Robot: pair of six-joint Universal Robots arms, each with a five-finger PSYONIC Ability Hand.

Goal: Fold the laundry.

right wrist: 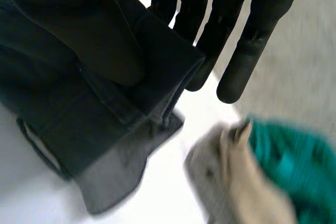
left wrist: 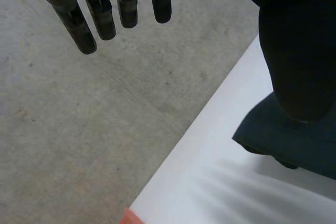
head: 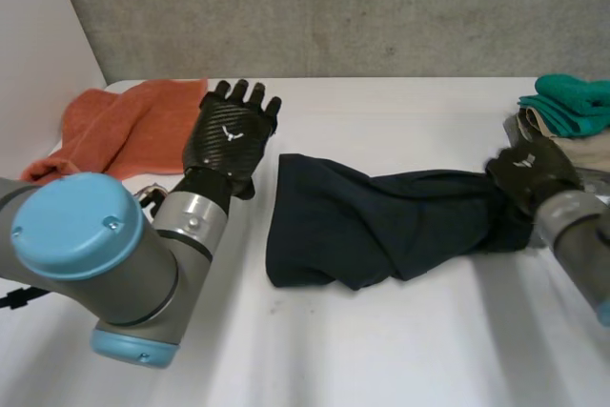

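Note:
A dark navy garment [head: 381,226] lies bunched across the middle of the white table [head: 381,350]. My right hand [head: 529,173] is at the garment's right end. There its thumb [right wrist: 79,30] presses a cloth edge [right wrist: 152,61] against the fingers [right wrist: 247,51] behind it, so the hand is shut on the garment. My left hand [head: 233,135] hovers left of the garment, apart from it, fingers [left wrist: 105,9] straight and spread. The garment's left end [left wrist: 294,140] shows beyond the left thumb [left wrist: 299,51].
An orange towel [head: 124,126] lies crumpled at the back left, just left of my left hand. At the right edge a teal cloth [head: 572,102] sits on beige cloth [head: 581,145], close behind my right hand; they appear as the teal cloth [right wrist: 299,166] and beige cloth [right wrist: 231,182] near the fingertips.

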